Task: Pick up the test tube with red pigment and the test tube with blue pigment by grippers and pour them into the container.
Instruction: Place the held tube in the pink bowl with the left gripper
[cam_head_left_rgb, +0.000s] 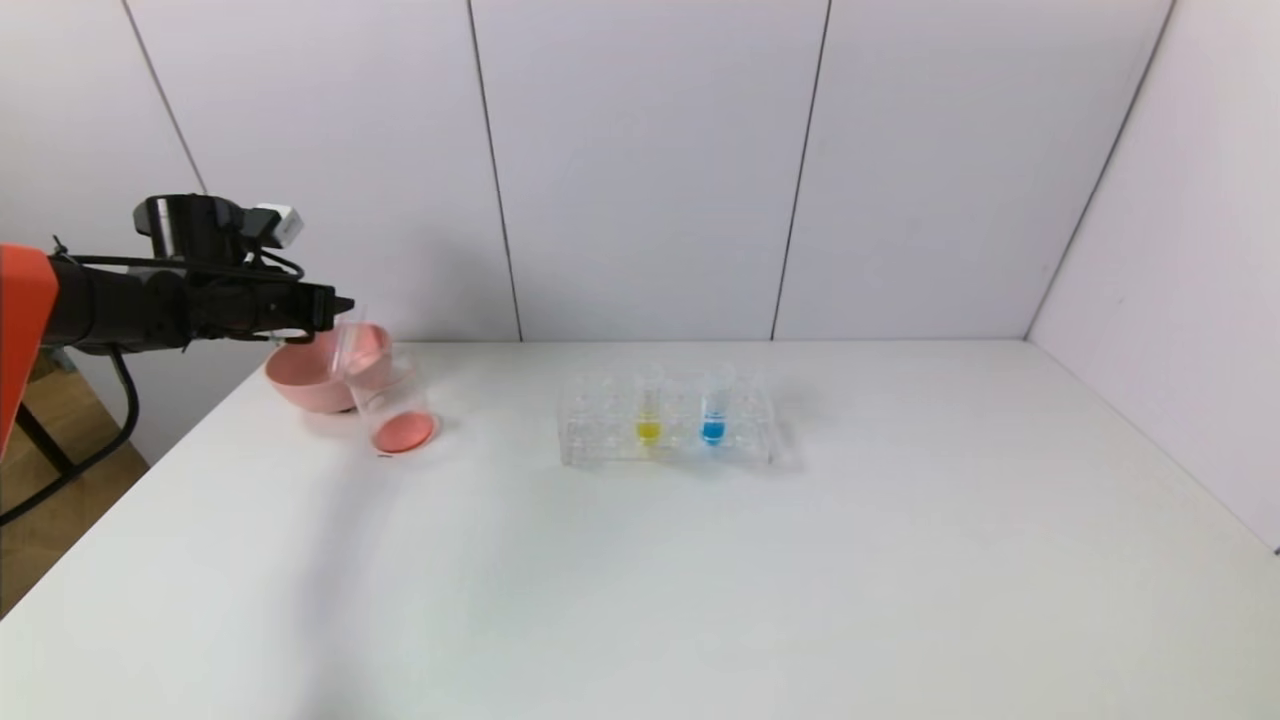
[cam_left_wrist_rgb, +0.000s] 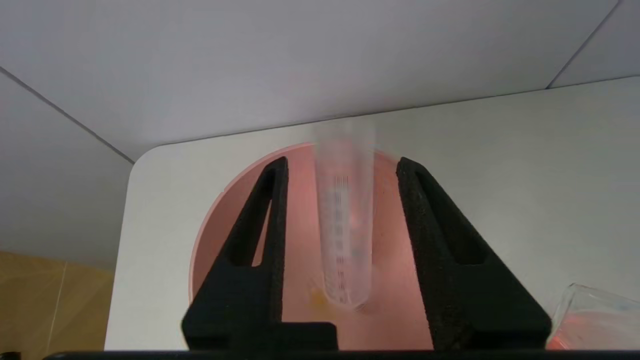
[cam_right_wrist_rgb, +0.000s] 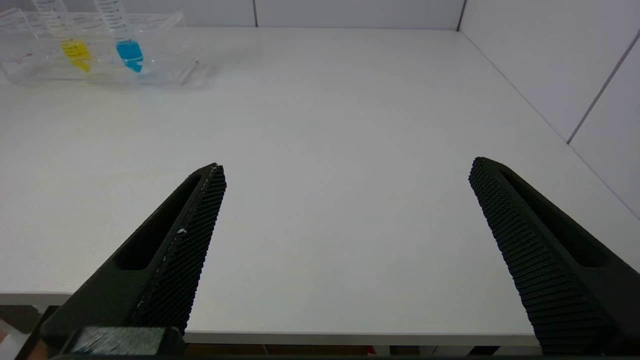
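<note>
My left gripper (cam_head_left_rgb: 345, 303) (cam_left_wrist_rgb: 342, 162) hovers open over a pink bowl (cam_head_left_rgb: 300, 385) (cam_left_wrist_rgb: 395, 280) at the table's far left. Between its fingers, touching neither, a clear graduated test tube (cam_left_wrist_rgb: 345, 240) stands blurred with its rounded tip in the bowl. It shows only an orange trace of the red pigment. The container (cam_head_left_rgb: 390, 400) (cam_left_wrist_rgb: 590, 320) stands just right of the bowl with red liquid at its bottom. The test tube with blue pigment (cam_head_left_rgb: 713, 415) (cam_right_wrist_rgb: 125, 40) stands in the rack. My right gripper (cam_right_wrist_rgb: 347, 167) hangs open over the table's near edge, holding nothing.
A clear tube rack (cam_head_left_rgb: 600, 440) (cam_right_wrist_rgb: 170, 50) sits mid-table, also holding a yellow-liquid tube (cam_head_left_rgb: 648, 415) (cam_right_wrist_rgb: 70, 42). White walls close the back and right side. The table's left edge runs close beside the bowl.
</note>
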